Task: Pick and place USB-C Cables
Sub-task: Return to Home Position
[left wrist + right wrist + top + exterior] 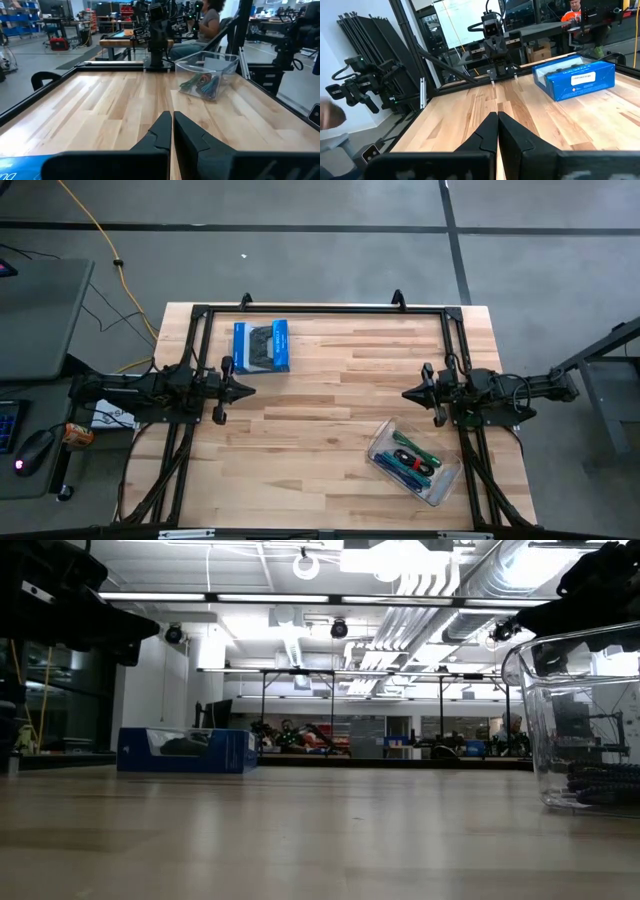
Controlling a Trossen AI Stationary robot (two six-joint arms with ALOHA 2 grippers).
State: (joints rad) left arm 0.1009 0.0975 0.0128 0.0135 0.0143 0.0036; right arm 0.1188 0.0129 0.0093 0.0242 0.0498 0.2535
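Note:
The USB-C cables (pixel 411 457) lie together inside a clear plastic bin (pixel 385 435) near the table's right near corner: green, teal, purple and a black one with red show in the high view. In the left wrist view the cable bundles (pixel 200 84) show through the bin's wall. My left gripper (pixel 250 390) hovers shut at the table's left side, my right gripper (pixel 405 393) hovers shut at the right side, just beyond the bin. Both point toward the table's middle. Neither touches anything.
A blue box picturing a black gamepad (pixel 262 346) lies near the far left of the table. A black frame (pixel 320 309) runs around the table's edges. A yellow cord (pixel 105 240) lies on the floor beyond. People sit in the room behind (pixel 207 20).

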